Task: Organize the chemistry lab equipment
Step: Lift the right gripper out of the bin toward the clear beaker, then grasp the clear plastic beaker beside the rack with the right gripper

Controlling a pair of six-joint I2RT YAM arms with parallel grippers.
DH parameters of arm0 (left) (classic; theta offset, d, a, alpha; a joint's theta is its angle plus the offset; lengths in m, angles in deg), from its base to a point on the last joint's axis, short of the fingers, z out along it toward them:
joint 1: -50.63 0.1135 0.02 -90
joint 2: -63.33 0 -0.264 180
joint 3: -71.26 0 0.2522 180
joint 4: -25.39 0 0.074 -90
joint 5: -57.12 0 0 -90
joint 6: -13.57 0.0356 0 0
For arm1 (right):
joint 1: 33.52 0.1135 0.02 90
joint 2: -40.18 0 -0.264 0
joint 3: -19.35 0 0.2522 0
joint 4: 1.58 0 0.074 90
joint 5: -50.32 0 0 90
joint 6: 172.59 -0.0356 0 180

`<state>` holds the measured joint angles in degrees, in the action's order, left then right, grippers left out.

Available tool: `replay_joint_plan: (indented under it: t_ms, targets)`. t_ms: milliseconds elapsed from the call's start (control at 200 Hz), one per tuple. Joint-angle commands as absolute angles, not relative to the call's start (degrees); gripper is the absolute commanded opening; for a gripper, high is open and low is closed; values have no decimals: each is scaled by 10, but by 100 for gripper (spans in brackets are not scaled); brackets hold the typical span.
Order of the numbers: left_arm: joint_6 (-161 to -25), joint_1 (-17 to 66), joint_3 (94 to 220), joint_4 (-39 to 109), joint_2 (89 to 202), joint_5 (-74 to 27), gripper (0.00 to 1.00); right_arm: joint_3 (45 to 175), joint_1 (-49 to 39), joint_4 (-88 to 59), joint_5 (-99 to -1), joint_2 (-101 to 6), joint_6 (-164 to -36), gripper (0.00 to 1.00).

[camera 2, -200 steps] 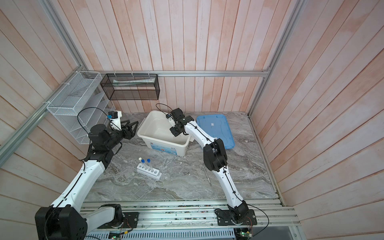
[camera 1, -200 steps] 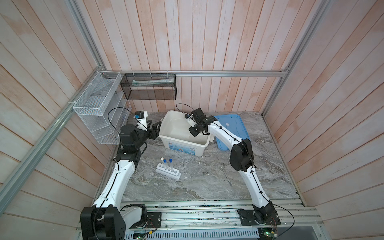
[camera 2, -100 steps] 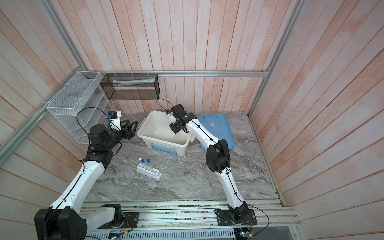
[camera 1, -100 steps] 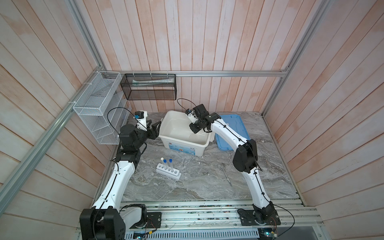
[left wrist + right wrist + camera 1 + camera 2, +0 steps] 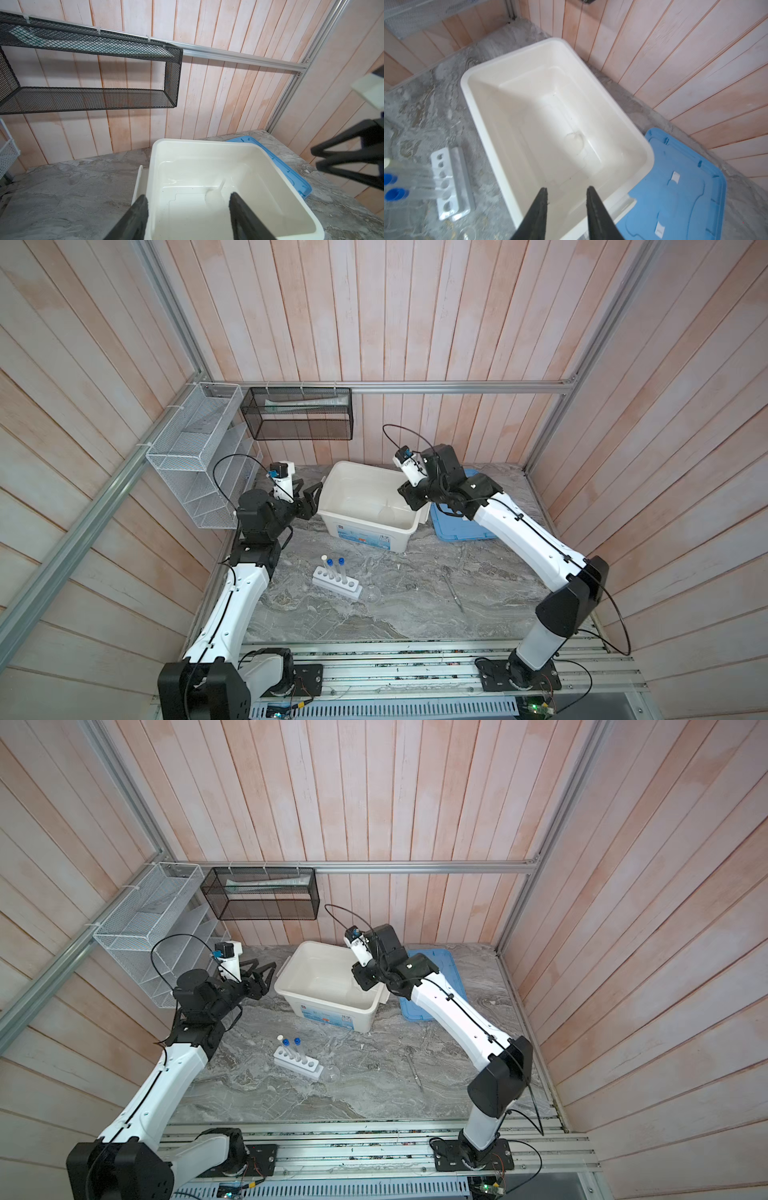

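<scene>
**While both grippers are hanging empty at the bin, the lab pieces are lying clear of their fingers**

I am reading the right gripper (image 5: 566, 189) as spread with nothing between its fingers, hovering over the right side of the white bin (image 5: 471, 108). A small clear glass piece (image 5: 574, 138) is lying on the bin floor, beyond the fingertips and not touching them. The left gripper (image 5: 188, 197) is also standing wide and empty, just beside the bin's left rim in both top views. Well apart from both, the white rack (image 5: 336, 583) is sitting on the marble table (image 5: 415, 614), with three capped tubes (image 5: 336, 570) standing upright in it. A clear round flask (image 5: 372, 593) is lying just beside the rack, and the metal spatula (image 5: 453, 587) is lying flat further right. The blue lid (image 5: 453, 529) is resting beside the bin
</scene>
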<state>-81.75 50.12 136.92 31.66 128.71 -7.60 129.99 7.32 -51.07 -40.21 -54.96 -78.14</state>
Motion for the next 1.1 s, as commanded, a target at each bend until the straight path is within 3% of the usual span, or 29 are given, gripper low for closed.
replay_joint_plan:
  t_ms: [0, 150, 435, 1095]
  targets:
    - [-788, 488, 1382, 337, 1289, -73, 64, 1205, 97, -467, -445, -502, -844, 34]
    - [-788, 484, 1379, 336, 1294, -65, 64, 1132, 172, -471, -397, -491, -869, 34]
    - [-794, 484, 1376, 326, 1301, -50, 64, 1089, 248, -473, -447, -550, -907, 34]
    - [-820, 505, 1359, 295, 1288, -40, 64, 1032, 254, -405, -493, -669, -946, 33]
